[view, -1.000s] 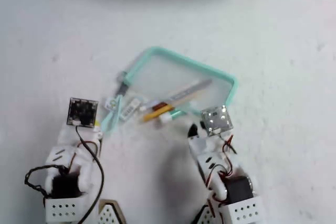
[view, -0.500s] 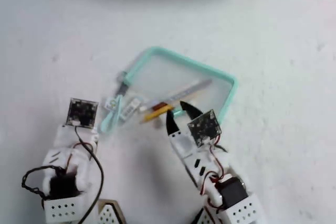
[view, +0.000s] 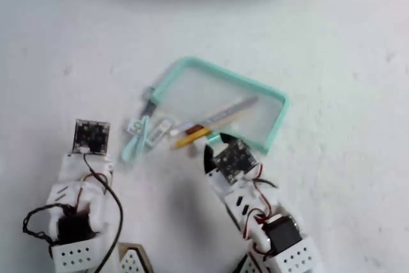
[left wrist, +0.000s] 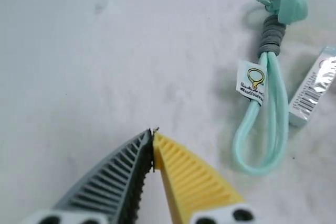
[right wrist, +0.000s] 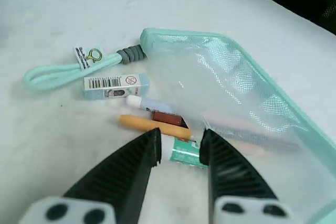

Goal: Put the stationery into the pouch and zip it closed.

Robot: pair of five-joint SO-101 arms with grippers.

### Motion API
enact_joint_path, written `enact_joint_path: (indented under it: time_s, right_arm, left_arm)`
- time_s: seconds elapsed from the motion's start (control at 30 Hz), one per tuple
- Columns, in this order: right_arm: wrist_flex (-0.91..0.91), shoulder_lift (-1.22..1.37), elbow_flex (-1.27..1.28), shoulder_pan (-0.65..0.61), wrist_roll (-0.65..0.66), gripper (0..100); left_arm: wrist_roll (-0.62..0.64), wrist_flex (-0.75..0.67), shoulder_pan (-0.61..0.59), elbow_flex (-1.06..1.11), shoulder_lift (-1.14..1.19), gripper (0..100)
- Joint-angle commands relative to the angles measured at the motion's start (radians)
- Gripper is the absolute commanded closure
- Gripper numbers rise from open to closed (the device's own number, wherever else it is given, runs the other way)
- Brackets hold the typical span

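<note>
Black fingers on the right gripper (right wrist: 180, 135), parted by a narrow gap and straddling the white end of a small teal-and-white piece (right wrist: 185, 154). The fingers cover its sides, so whether they actually touch it is hard to call. Just past the tips lies an orange-yellow pen (right wrist: 149, 125), then a white-and-brown stick (right wrist: 157, 113), then a barcoded box (right wrist: 116, 86), only the box wholly outside the mesh.

From above, that gripper sits at the six o'clock edge of the teal-rimmed pouch (view: 220, 97). The pouch lies flat mid-table on the white table (view: 332, 49), and a long pale pen (view: 230, 112) shows dimly through its mesh. The cord loop (view: 132, 144) trails from the pouch's eight o'clock corner, carrying a small tag (left wrist: 250, 81).

Over to the left gripper (left wrist: 153, 136): grey and yellow fingers pressed tip to tip, nothing between them, above bare table. From above, the left arm stands at the loop's eight o'clock, and its wrist board (view: 91, 135) covers the fingers. In the left wrist view the frame edge cuts off the box.
</note>
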Motion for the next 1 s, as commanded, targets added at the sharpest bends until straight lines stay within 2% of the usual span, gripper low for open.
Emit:
enact_joint_path:
  time_s: [0.0, 0.1, 0.2, 0.4, 0.57, 0.7, 0.83, 0.97]
  right_arm:
    - [0.015, -0.005, 0.005, 0.001, 0.063, 87.5]
    - [0.022, -0.005, 0.008, 0.022, 0.068, 87.5]
    - [0.022, -0.005, 0.009, 0.031, 0.068, 87.5]
    - [0.022, -0.005, 0.011, 0.031, 0.068, 87.5]
    - [0.022, -0.005, 0.014, 0.031, 0.066, 87.2]
    - [0.022, -0.005, 0.014, 0.028, 0.068, 87.2]
    - [0.024, -0.004, 0.014, 0.03, 0.068, 87.2]
    - [0.024, -0.002, 0.014, 0.031, 0.068, 87.2]
  left_arm:
    - [-0.002, 0.005, -0.013, -0.146, -0.01, 98]
    - [0.025, 0.074, -0.005, -0.287, -0.008, 98]
    - [0.054, 0.08, -0.002, -0.373, -0.008, 98]
    - [0.057, 0.032, 0.097, -0.39, -0.008, 98]
    - [0.052, 0.002, 0.127, -0.365, 0.015, 98]
    - [0.049, -0.063, 0.145, -0.364, 0.191, 98]
    - [0.058, -0.089, 0.143, -0.516, 0.489, 98]
    - [0.173, -0.048, 0.142, -0.715, 0.791, 98]
